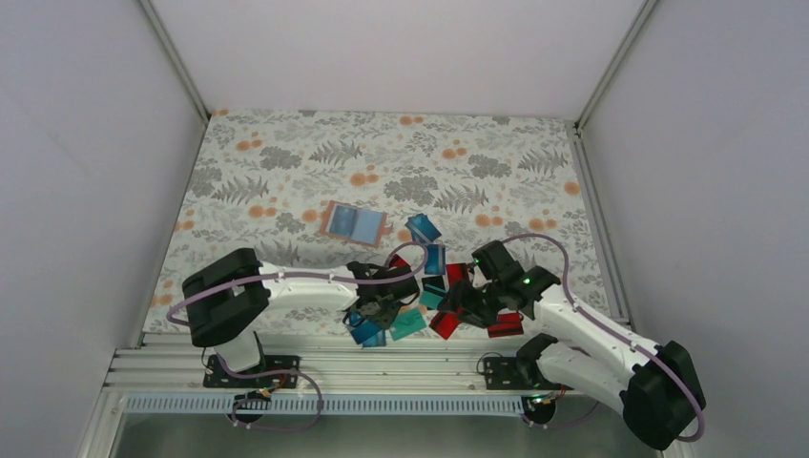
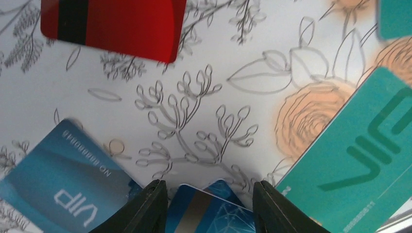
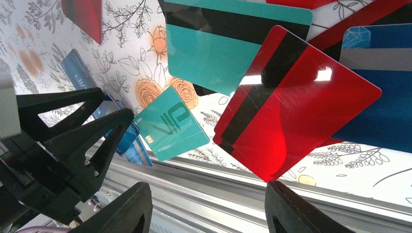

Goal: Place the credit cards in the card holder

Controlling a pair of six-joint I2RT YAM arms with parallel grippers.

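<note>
Credit cards (image 1: 435, 260) litter the desk (image 1: 286, 181); left gripper (image 2: 209, 183) jaws flank a blue card (image 2: 214, 213), grip unclear; right gripper (image 3: 208, 187) jaws spread, empty.

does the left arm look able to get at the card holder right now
Probably yes: the card holder lies on open cloth just beyond the left arm, with no cards between.

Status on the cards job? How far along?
Done: at most one blue card looks seated in the card holder. In hand: nothing clearly gripped; left gripper straddles a striped blue card, right gripper gapes by a red card. Left: the whole loose scatter of credit cards.
</note>
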